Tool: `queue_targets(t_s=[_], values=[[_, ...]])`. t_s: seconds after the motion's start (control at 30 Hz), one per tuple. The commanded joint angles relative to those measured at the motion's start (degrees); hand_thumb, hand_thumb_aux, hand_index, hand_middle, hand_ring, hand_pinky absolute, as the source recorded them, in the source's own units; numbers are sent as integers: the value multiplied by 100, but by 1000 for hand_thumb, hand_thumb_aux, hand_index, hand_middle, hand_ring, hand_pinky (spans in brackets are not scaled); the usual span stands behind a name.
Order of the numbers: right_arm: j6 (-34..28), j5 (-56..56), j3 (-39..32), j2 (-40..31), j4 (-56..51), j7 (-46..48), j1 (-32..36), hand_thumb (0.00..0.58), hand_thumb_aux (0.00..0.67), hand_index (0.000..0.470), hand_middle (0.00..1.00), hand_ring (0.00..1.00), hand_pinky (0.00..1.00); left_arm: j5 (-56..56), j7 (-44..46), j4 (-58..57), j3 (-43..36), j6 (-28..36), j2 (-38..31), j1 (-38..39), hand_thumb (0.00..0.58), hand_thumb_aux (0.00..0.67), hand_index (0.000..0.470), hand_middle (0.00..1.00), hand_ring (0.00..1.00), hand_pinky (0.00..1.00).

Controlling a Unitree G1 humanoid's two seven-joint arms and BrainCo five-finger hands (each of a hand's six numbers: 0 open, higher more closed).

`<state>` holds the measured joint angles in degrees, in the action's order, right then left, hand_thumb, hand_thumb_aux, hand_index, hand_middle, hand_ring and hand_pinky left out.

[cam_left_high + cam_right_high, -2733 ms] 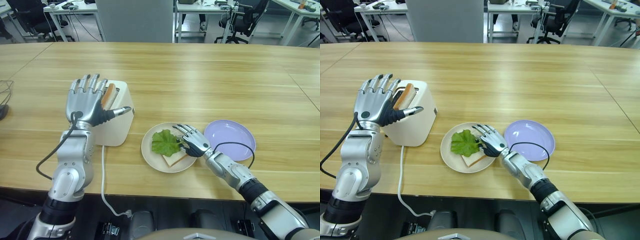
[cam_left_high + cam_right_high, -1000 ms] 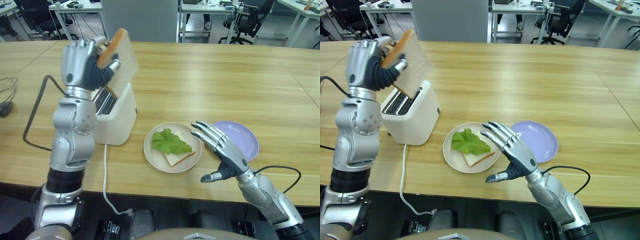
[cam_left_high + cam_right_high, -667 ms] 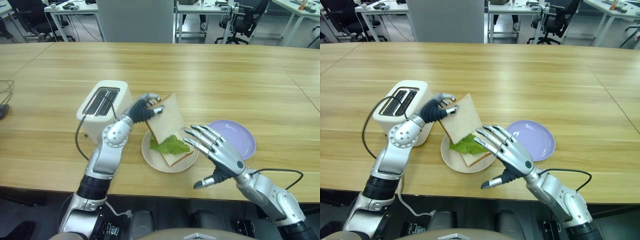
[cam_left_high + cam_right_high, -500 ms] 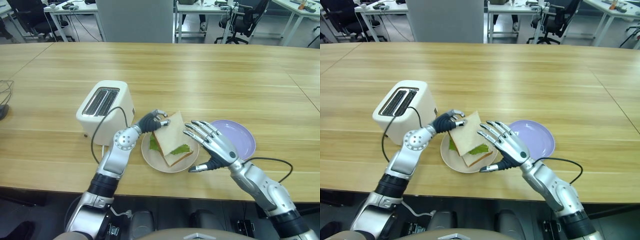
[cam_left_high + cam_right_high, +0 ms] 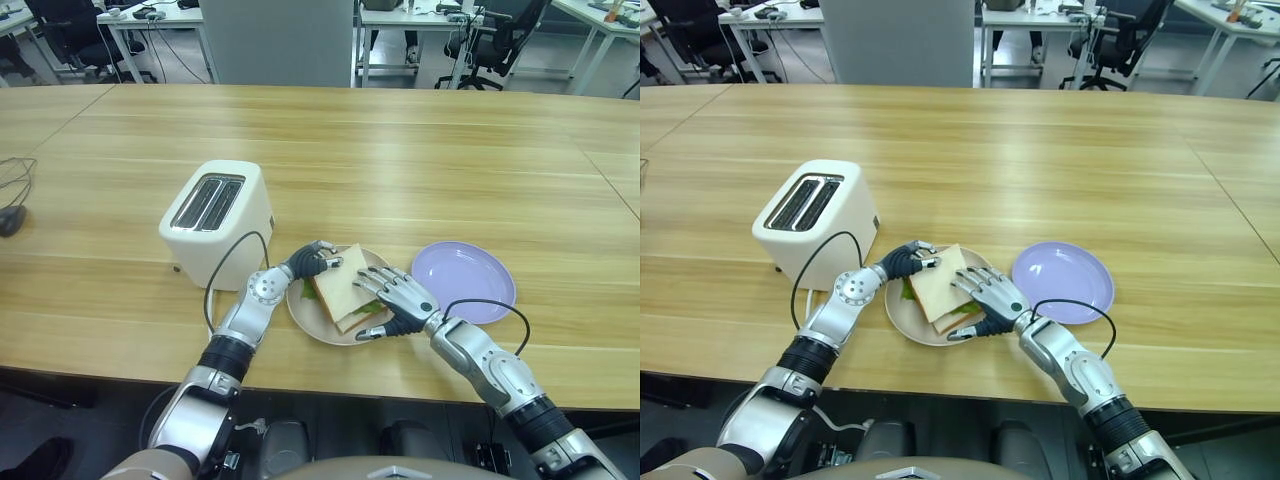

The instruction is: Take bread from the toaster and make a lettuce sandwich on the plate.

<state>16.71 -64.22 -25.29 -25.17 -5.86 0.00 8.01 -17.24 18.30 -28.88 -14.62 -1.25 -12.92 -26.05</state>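
Lying on the lower-centre plate (image 5: pixel 304 320), bread (image 5: pixel 341 284) is pinched by the left hand (image 5: pixel 314 260); the right hand (image 5: pixel 400 297) is spread open, perhaps touching it.

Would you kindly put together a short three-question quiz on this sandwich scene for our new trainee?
1. True or false: the toaster has no bread in its slots.
2. Fill in: the right hand, fingers spread, is over the ____-coloured plate.
3. Which hand grips the top bread slice? A) left hand B) right hand C) neither

Key: 1 true; 2 beige; 3 A.
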Motion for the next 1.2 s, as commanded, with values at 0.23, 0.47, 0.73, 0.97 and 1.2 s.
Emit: queue_targets(t_s=[0.23, 0.47, 0.73, 0.97, 1.2], values=[[-322, -498, -456, -359, 443, 389, -150, 0, 0, 0, 0, 0, 0, -1845, -1129, 38, -1139, -399, -386, -84, 0, 0, 0, 310, 310, 310], [-521, -705, -499, -692, 311, 258, -175, 0, 0, 0, 0, 0, 0, -3036, -2428, 823, -1169, -273, -1032, -75, 0, 0, 0, 0, 0, 0], [-495, -103, 72, -699, 801, -744, -211, 0, 0, 0, 0, 0, 0, -3192, -2974, 2173, -480, -323, -1748, 499, 0, 0, 0, 0, 0, 0], [542, 3736, 1116, -383, 1535, -20, -726, 580, 670, 460, 27, 27, 27, -752, -1386, 3723, 174, -1325, -2082, 1870, 580, 670, 460, 737, 737, 737], [986, 4639, 779, -947, 1658, 1377, -1406, 580, 670, 460, 1000, 1000, 1000, 588, 279, 4141, -53, -2120, -2690, 3032, 580, 670, 460, 1000, 1000, 1000]])
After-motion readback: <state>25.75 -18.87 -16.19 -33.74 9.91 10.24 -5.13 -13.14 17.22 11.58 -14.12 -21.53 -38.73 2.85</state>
